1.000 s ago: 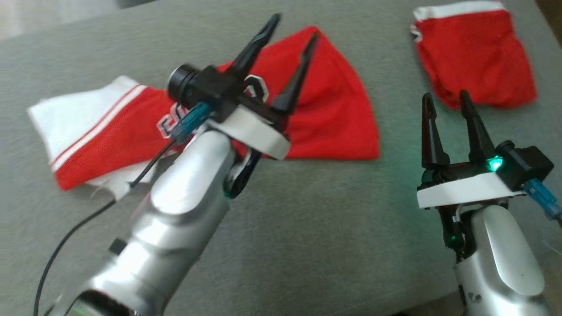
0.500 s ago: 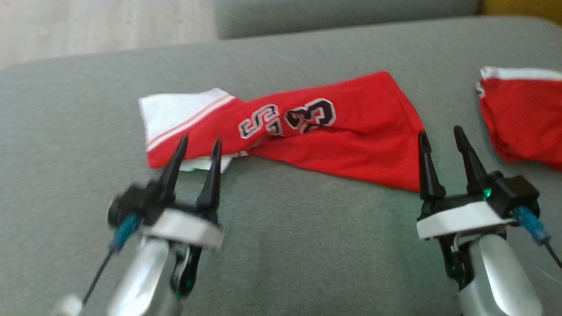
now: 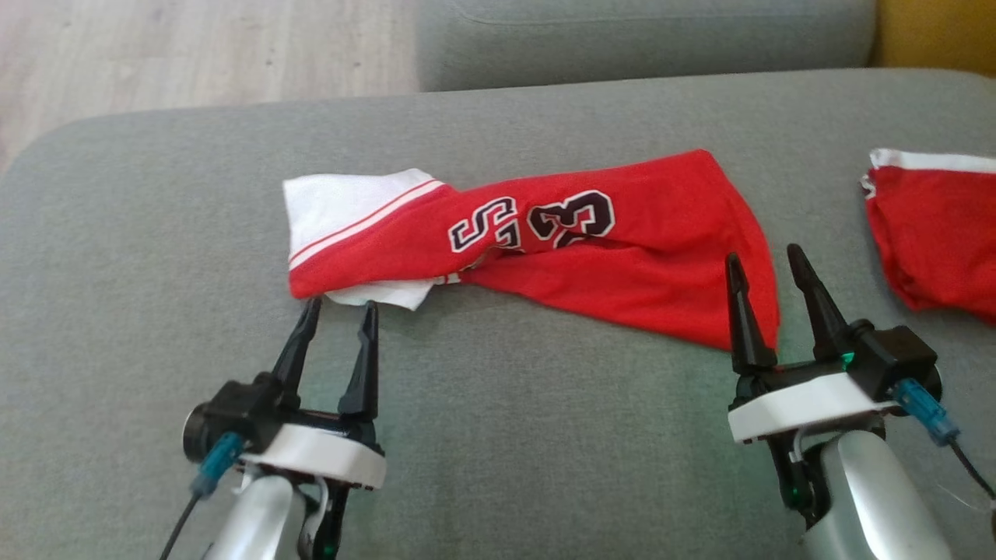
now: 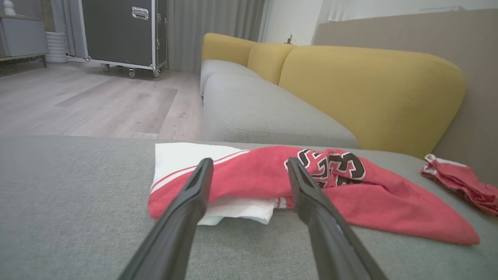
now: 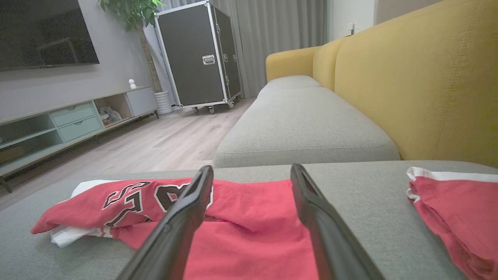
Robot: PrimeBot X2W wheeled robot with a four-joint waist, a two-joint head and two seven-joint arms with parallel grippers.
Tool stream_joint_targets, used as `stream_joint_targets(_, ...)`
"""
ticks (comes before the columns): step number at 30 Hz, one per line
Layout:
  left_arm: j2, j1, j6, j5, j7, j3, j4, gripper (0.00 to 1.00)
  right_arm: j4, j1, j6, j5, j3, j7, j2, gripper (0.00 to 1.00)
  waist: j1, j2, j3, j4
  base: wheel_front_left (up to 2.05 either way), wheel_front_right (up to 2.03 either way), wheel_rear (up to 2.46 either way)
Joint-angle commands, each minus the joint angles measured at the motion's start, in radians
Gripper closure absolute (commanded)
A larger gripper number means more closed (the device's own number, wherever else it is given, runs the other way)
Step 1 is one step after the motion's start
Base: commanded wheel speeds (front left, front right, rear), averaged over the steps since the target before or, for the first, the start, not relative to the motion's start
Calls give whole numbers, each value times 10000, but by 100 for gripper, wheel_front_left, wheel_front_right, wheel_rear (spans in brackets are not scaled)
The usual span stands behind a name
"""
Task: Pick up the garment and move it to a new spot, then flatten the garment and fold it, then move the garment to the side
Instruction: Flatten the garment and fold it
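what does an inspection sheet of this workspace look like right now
surface: grey sofa cushion, flat fabric
job's things: red jersey, bunched and twisted, white end at left, not flat
clutter: second red garment at right, apart from the jersey
grippers: left gripper open by the white end; right gripper open at the jersey's right end; both hold nothing
cables: black cable at the left wrist
surroundings: wooden floor, yellow backrest, black wheeled case

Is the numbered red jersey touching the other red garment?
Apart. The head view shows bare grey cushion between the jersey and the other red garment.
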Motion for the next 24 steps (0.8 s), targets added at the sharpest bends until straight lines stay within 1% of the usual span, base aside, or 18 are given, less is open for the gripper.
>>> stream_joint_targets(1, 42, -588, -39, 128, -53, 224, -61, 0, -278, -348, -9, -19, 218, -111, -18, 0, 1, 0, 111, -154, 0, 0, 0)
stream_joint_targets(4, 111, -946, -75, 341, 94, -185, 778, 0, -288, -379, -9, 13, 225, -111, -18, 0, 1, 0, 293, -355, 0, 0, 0)
stream_joint_targets(7, 143, -1441, -54, 560, 454, -442, 1577, 0, -313, -436, -9, 31, 215, -111, -18, 0, 1, 0, 525, -534, 0, 0, 0)
stream_joint_targets(14, 237, -2685, 518, 1101, 822, -646, 3119, 0, -445, -698, -9, 110, 166, -111, -18, 0, 1, 0, 1138, -889, 0, 0, 0)
stream_joint_targets(18, 292, -3161, 951, 1311, 822, -664, 3849, 0, -467, -804, -9, 138, 151, -111, -18, 0, 1, 0, 1348, -1036, 0, 0, 0)
stream_joint_targets(22, 294, -3460, 1004, 1435, 728, -815, 4431, 0, -495, -854, -9, 152, 76, -111, -18, 0, 1, 0, 1435, -1080, 0, 0, 0)
stream_joint_targets(23, 281, -3511, 1004, 1439, 695, -841, 4551, 32, -497, -856, -9, 147, 56, -111, -18, 0, 1, 0, 1436, -1075, 0, 0, 0)
stream_joint_targets(24, 272, -3554, 996, 1451, 666, -877, 4669, 83, -494, -852, -9, 139, 33, -111, -18, 0, 1, 0, 1421, -1062, 0, 0, 0)
